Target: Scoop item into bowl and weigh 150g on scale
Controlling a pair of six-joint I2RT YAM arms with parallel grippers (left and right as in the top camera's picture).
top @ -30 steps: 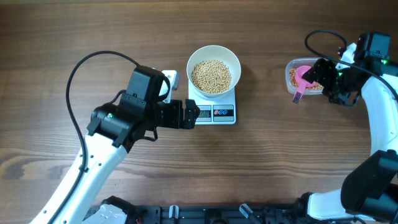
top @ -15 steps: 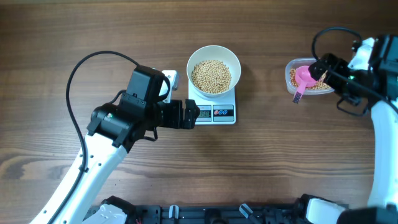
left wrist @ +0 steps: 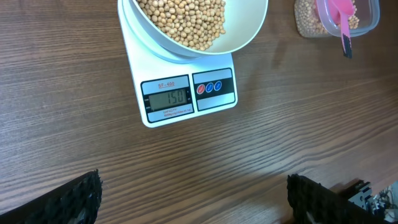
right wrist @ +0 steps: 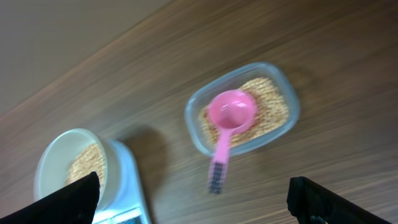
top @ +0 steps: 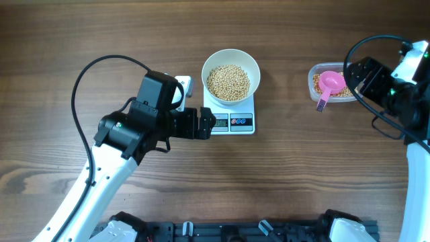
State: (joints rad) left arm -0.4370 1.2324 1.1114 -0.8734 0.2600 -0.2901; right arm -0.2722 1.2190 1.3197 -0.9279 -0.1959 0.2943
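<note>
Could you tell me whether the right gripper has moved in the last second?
Yes: the right gripper has backed off the clear container, away from the scale.

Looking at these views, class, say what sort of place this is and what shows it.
Probably a robot test bench, not a home kitchen: two robot arms stand at a wooden table, with a scale carrying a bowl of beans.
</note>
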